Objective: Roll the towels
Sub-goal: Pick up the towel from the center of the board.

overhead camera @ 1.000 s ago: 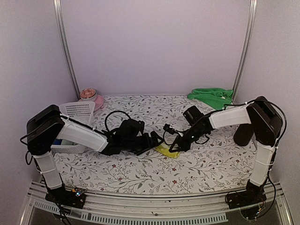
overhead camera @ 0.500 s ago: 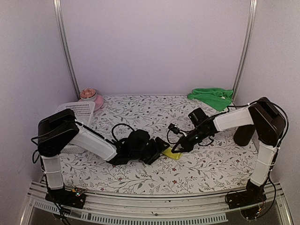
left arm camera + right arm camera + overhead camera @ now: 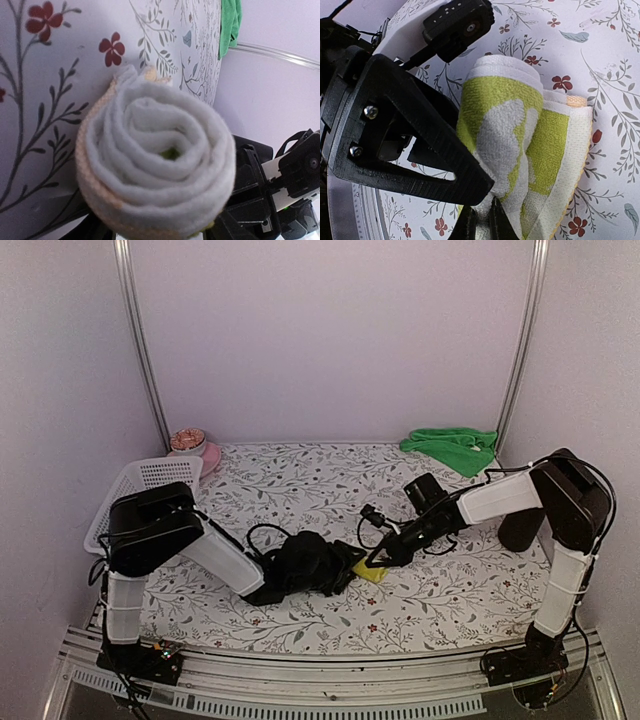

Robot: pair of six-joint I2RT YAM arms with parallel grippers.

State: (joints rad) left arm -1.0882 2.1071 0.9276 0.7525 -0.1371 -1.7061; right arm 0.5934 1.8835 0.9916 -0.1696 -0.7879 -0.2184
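The yellow-lime towel (image 3: 369,571) lies rolled up at the middle of the table. In the left wrist view its rolled end (image 3: 155,165) fills the frame, pale and spiralled. My left gripper (image 3: 345,562) is closing around the roll, its jaws still open. My right gripper (image 3: 378,557) meets it from the right, and its fingers (image 3: 485,225) pinch a fold of the towel (image 3: 520,130). The plain green towel (image 3: 452,446) lies bunched at the back right corner and also shows in the left wrist view (image 3: 229,25).
A white mesh basket (image 3: 140,485) stands at the left edge behind my left arm. A pink bowl (image 3: 192,448) sits behind it at the back left. The floral tablecloth (image 3: 300,475) covers the table.
My left arm has stretched further right and its gripper has closed in on the towel roll. The roll and my right gripper have shifted slightly right.
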